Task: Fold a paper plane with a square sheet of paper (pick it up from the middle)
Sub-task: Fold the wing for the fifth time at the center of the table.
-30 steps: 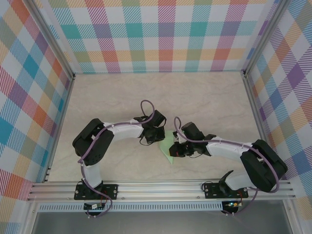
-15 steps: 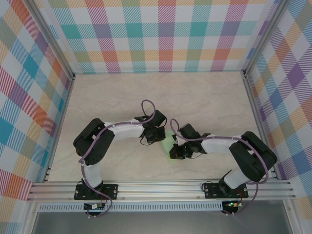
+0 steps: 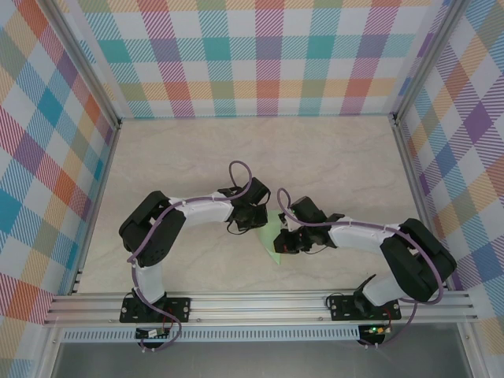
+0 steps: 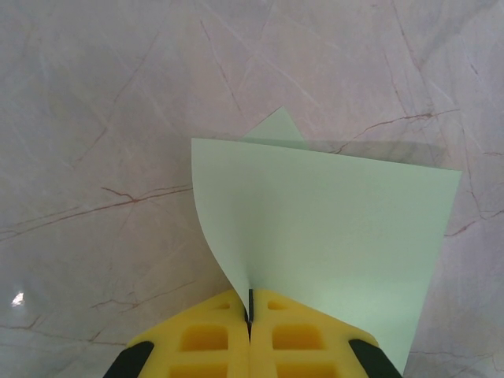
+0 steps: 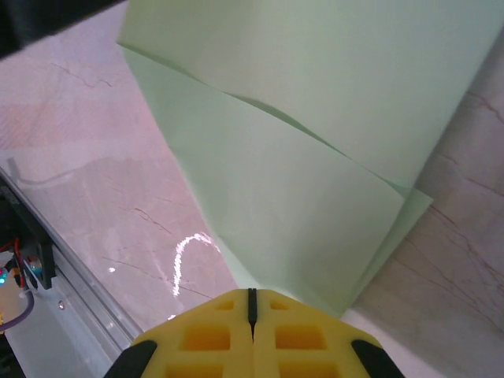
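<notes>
**1. Location of the workpiece.** The square sheet of paper (image 3: pixel 272 239) is a little toward 6 o'clock from the centre of the surface (image 3: pixel 236 157). It sits directly between the two arms. In the wrist views it curls up off the marble rather than lying flat.

**2. Claw state.**
- **Left claw (image 4: pixel 250 309):** The yellow fingers are pressed together, with one edge of the sheet pinched in the seam. From there the paper spreads toward 12 to 2 o'clock in the left wrist view.
- **Right claw (image 5: pixel 252 298):** The fingers are likewise pressed together, and a narrow corner of the sheet runs down into the tips. We judge this to be a press, not a grip, although the contact line itself is hidden.

**3. Governing relation.** In the top view the sheet's long axis runs roughly 12 to 6 o'clock and narrows to a point at 6.
- The left claw holds it from the 10 o'clock side.
- The right claw presses on it from the 3 o'clock side.
- Neither arm is nearer, since both already touch the paper.

The right wrist view shows overlapping layers, with an edge crossing from 10 to 4 o'clock. We judge that the next fold needs one claw to anchor the sheet. The other claw then carries its edge across the long axis.
</notes>
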Tool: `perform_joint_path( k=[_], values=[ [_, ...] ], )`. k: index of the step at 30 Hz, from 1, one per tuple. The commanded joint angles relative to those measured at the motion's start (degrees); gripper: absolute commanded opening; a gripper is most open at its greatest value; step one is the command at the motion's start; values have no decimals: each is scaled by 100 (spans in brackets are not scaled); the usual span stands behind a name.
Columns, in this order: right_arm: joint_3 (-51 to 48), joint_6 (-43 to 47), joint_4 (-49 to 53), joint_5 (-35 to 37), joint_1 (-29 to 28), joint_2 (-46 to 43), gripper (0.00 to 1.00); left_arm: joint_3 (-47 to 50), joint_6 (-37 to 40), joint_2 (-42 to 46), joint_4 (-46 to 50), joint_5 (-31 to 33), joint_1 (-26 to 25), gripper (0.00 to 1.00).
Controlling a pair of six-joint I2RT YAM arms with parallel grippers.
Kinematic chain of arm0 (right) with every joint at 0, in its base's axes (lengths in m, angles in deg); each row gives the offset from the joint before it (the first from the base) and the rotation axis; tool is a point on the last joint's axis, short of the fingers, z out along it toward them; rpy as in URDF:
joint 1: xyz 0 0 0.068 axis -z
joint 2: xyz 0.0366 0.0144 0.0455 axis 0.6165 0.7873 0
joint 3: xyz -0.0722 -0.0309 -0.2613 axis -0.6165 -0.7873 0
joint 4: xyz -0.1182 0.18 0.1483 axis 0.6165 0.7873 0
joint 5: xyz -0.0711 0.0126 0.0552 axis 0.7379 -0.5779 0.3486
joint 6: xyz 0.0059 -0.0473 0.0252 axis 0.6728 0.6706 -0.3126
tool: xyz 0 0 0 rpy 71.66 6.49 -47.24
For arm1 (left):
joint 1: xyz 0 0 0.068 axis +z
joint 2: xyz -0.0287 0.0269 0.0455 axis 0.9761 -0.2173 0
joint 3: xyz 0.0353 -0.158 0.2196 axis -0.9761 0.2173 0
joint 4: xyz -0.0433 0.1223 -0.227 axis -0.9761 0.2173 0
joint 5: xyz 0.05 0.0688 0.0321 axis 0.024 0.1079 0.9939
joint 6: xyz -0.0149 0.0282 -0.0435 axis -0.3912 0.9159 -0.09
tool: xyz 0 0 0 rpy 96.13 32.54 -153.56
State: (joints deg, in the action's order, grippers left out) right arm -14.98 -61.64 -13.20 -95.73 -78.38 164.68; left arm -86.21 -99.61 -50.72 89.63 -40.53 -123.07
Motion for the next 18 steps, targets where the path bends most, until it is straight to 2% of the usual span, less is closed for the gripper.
perform_joint_path(
  k=[1, 4, 12, 18],
  values=[
    [115, -43, -309, -333, 7, 105, 4, -109, -39, -14, 209, -34, -70, 0],
    [61, -126, -516, -488, 6, 339, 4, -125, -42, 4, 211, -42, -71, 0],
    [-250, -29, -346, 105, 6, 887, 3, -143, -39, -14, 249, -43, -66, 0],
    [-224, 154, -81, 304, 16, 414, 5, -143, -142, 37, 276, -67, -72, 0]
  ],
)
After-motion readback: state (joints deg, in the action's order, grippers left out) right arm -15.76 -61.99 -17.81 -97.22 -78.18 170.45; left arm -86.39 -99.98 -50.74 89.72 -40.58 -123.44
